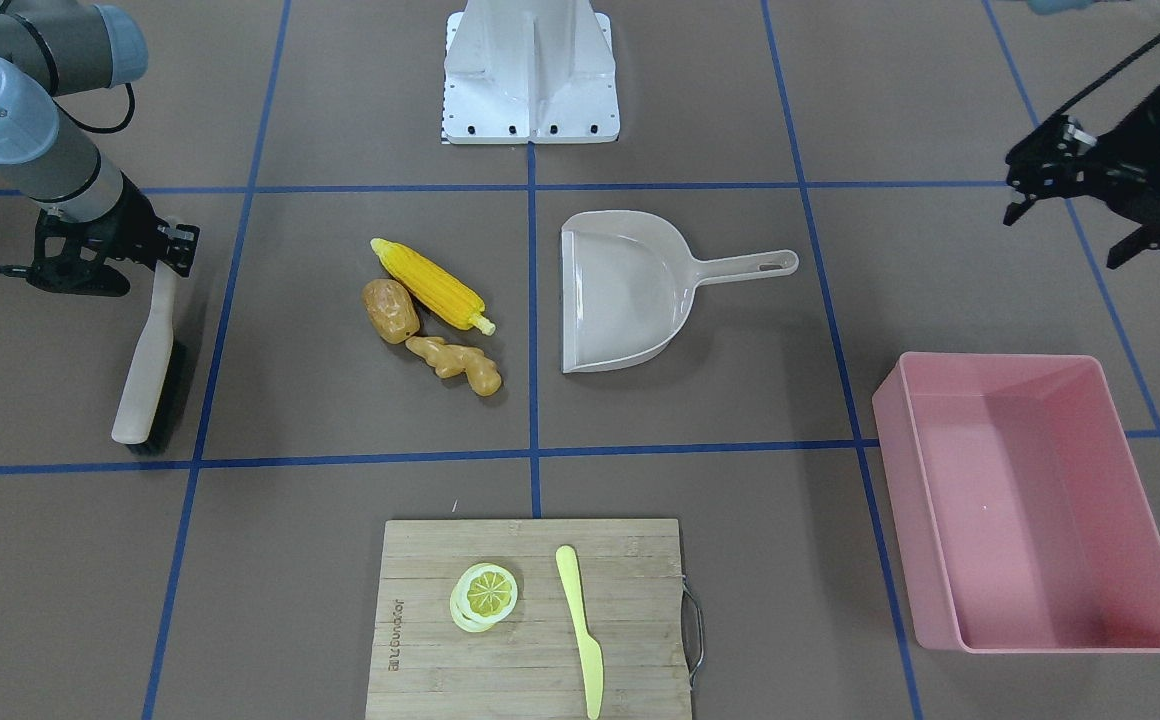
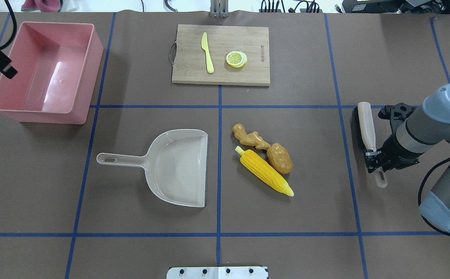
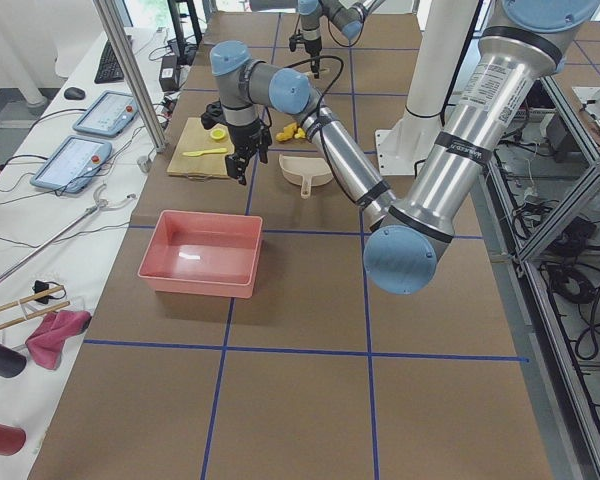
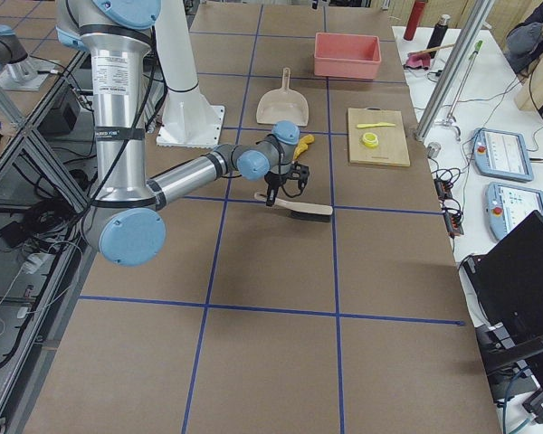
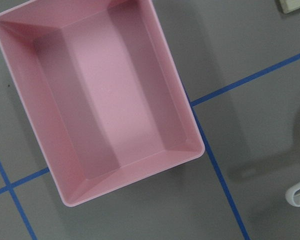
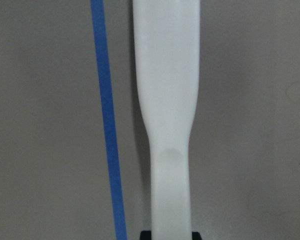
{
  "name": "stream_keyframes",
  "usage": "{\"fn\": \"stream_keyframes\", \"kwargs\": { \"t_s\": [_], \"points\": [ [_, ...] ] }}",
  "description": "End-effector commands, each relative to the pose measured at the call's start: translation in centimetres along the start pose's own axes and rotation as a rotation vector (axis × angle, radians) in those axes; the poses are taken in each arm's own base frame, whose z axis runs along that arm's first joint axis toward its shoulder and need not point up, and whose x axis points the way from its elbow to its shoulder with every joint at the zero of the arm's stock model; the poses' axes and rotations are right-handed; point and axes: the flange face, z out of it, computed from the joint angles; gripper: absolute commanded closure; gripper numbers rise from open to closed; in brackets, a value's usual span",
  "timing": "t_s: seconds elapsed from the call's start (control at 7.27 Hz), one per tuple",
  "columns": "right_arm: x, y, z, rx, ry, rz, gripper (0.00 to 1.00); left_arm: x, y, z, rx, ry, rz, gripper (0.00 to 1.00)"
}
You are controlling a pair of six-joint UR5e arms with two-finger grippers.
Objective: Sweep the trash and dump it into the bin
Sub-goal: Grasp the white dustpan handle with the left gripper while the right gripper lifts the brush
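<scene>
Trash lies beside dustpan; right pincer grips brush, left pincer hangs spread near bin.

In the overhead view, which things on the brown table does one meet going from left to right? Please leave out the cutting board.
pink bin → beige dustpan → trash pile of three toy foods → brush

Brown table carries: corn cob, potato, ginger root clustered; dustpan, brush, pink bin, cutting board apart.
</scene>
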Motion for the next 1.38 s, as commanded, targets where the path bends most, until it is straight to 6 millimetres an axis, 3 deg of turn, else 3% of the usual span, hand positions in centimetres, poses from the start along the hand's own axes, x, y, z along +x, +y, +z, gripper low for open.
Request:
{"fn": "stream_keyframes", "kwargs": {
  "t_s": [0.0, 0.14, 0.41, 0.55, 0.69, 0.83, 0.96, 1.1, 1.24],
  "points": [
    [-0.6, 0.0, -1.0, 0.017, -0.015, -0.010, 1.00, 7.0, -0.3, 2.2, 0.002, 0.015, 0.216, 0.00],
    [-1.0, 0.4, -2.8, 0.040, -0.039, -0.023, 1.00, 10.1, -0.4, 3.8, 0.035, -0.044, 0.345, 0.00],
    [-0.6, 3.0, -7.0, 0.051, -0.092, -0.051, 1.00, 18.9, 1.0, 9.4, -0.025, -0.075, 0.533, 0.00],
    [-1.9, 3.8, -8.6, 0.053, -0.133, -0.090, 1.00, 20.5, 1.4, 10.5, -0.032, -0.085, 0.566, 0.00],
    [-2.7, 4.6, -9.8, 0.067, -0.155, -0.116, 1.00, 20.8, 1.0, 11.0, -0.042, -0.082, 0.574, 0.00],
    [-3.2, 5.2, -9.7, 0.061, -0.160, -0.136, 1.00, 20.4, -0.2, 12.7, -0.033, -0.079, 0.602, 0.00],
    [-3.9, 5.5, -8.9, 0.054, -0.153, -0.199, 1.00, 21.7, -0.9, 16.4, -0.024, -0.055, 0.720, 0.01],
    [-4.1, 5.5, -8.9, 0.060, -0.152, -0.270, 1.00, 23.7, -0.3, 19.1, -0.045, -0.025, 0.768, 0.01],
    [-4.6, 5.9, -8.4, 0.044, -0.157, -0.309, 1.00, 24.0, -0.4, 20.6, -0.056, -0.017, 0.780, 0.01]
  ]
}}
